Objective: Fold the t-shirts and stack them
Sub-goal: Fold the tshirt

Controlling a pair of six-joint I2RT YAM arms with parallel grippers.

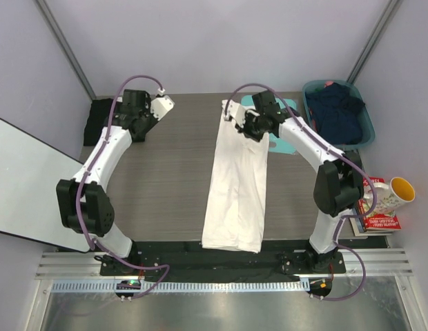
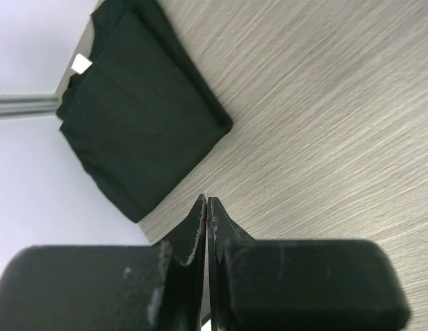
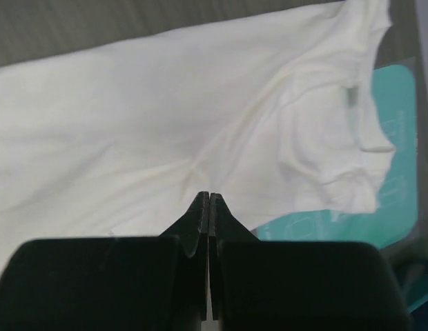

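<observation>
The white t-shirt (image 1: 236,186) lies flat on the desk (image 1: 166,172) as a long narrow strip, already folded in along its sides. Its long axis runs from the near edge, between the two arm bases, straight out to the far side. The hem is at the near end. The neck end is far out, with its right corner overlapping the teal board (image 1: 286,146).

The right gripper (image 3: 209,203) hangs over that far end, just short of the collar. Its jaws are pressed together with no cloth visible between them. Creases in the fabric run toward its tips, but whether the tips touch the shirt cannot be told.

The black t-shirt (image 2: 138,117) is already a compact folded rectangle at the far left corner of the desk, well apart from the white one. The left gripper (image 2: 208,207) sits just beside it, also closed and holding nothing, with bare desk under its tips.

By my judgement the next fold is across the strip, end to end, so the lengthwise axis matters most. The right arm is clearly nearer and is already at the neck end. The hem lies well toward the bases, so the shirt extends from that gripper back toward the robot. The left arm would have to cross much of the desk to help.
</observation>
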